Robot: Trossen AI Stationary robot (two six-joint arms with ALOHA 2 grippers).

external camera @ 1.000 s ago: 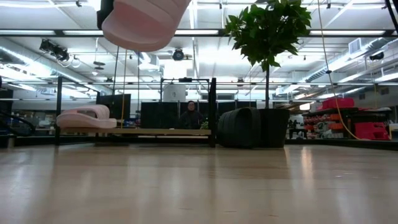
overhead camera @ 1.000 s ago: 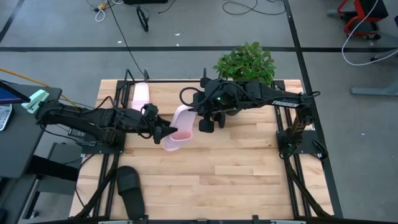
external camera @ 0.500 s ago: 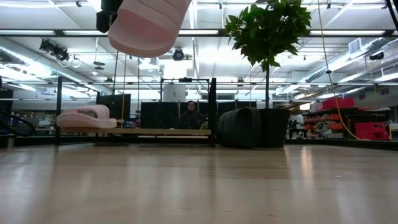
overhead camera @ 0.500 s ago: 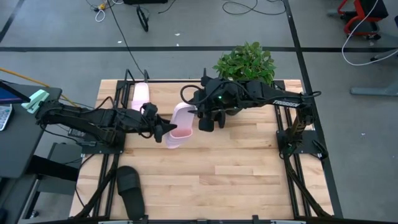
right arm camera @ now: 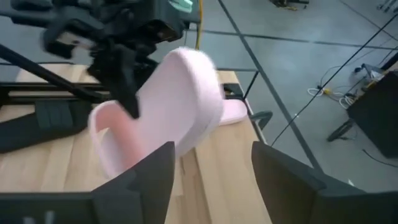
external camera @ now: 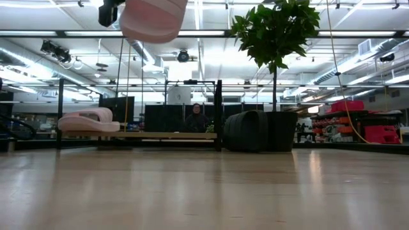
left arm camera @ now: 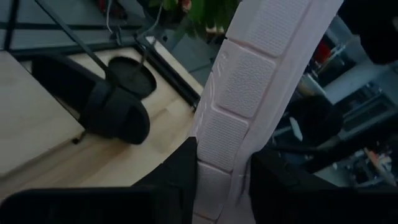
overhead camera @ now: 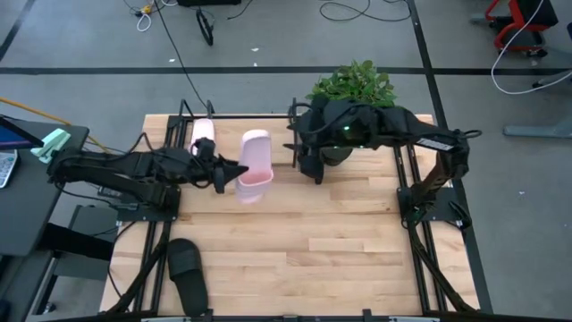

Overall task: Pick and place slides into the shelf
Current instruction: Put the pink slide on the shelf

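Note:
A pale pink slide (overhead camera: 254,165) hangs in the air over the table's far middle, with my left gripper (overhead camera: 231,176) shut on it; the low view shows the slide (external camera: 153,16) high above the boards. My right gripper (overhead camera: 308,168) stands open to its right, near the plant pot, with nothing between its fingers (right arm camera: 155,174). A second pink slide (overhead camera: 204,132) lies with its sole on the shelf (overhead camera: 241,116) at the far edge. A black slide (overhead camera: 188,273) lies on the table's near left part. My left gripper pinches the pink slide between its two fingers (left arm camera: 180,174) at the left side of its near end (overhead camera: 239,185); the ribbed sole (left arm camera: 224,155) runs up between them. The fingers come level from the table's left. The slide is lifted clear, its length running near to far.
A potted plant (overhead camera: 353,89) stands at the far right beside the shelf's end post (overhead camera: 292,112). The dark pot (external camera: 259,131) shows to the right of the shelf in the low view. Bare boards (overhead camera: 322,241) lie across the near middle and right.
My right gripper has let go of the pink slide and drawn back toward the table's right and far edge, by the plant. The slide stays with my left gripper; it has risen a little, moved toward the far edge and turned from slanting to lengthwise near-to-far.

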